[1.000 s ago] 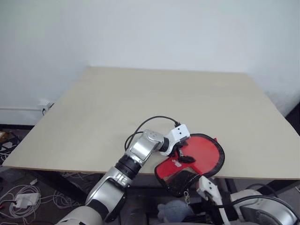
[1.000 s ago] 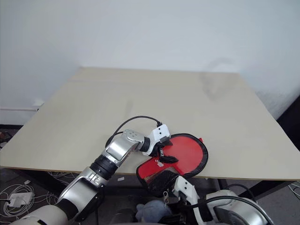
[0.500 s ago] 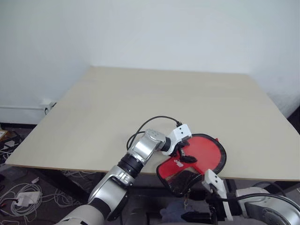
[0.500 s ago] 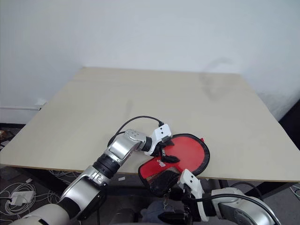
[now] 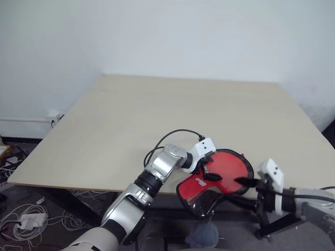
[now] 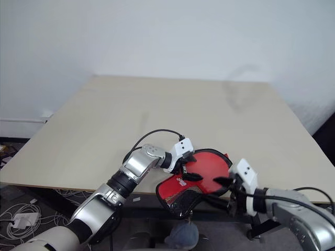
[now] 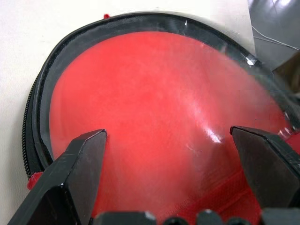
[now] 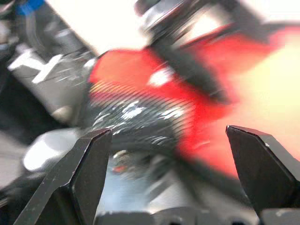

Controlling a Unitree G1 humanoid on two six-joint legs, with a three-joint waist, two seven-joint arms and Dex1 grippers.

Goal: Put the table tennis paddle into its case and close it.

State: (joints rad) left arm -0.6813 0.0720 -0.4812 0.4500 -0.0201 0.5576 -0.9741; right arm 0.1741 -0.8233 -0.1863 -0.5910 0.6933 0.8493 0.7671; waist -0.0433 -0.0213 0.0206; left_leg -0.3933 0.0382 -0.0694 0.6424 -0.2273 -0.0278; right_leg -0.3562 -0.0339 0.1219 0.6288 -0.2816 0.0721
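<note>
Case (image 5: 225,170) red face, black zipper edging, black mesh pocket (small white logo near it). Desk (image 5: 157,115) pale beige. End effector fingers (image 7: 75,173) black.

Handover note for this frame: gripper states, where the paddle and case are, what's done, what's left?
Left gripper: open, fingers spread over the red face inside the case; holding nothing.
Right gripper: open, empty, at the case's right edge by the table's front edge.
The case lies at the front edge, its mesh end hanging over. The left wrist view shows a smooth red face, seemingly the paddle, ringed by the black zipper edge.
Done: paddle looks to be in the case.
Left: close the case; I cannot tell how far the zipper is shut.
</note>
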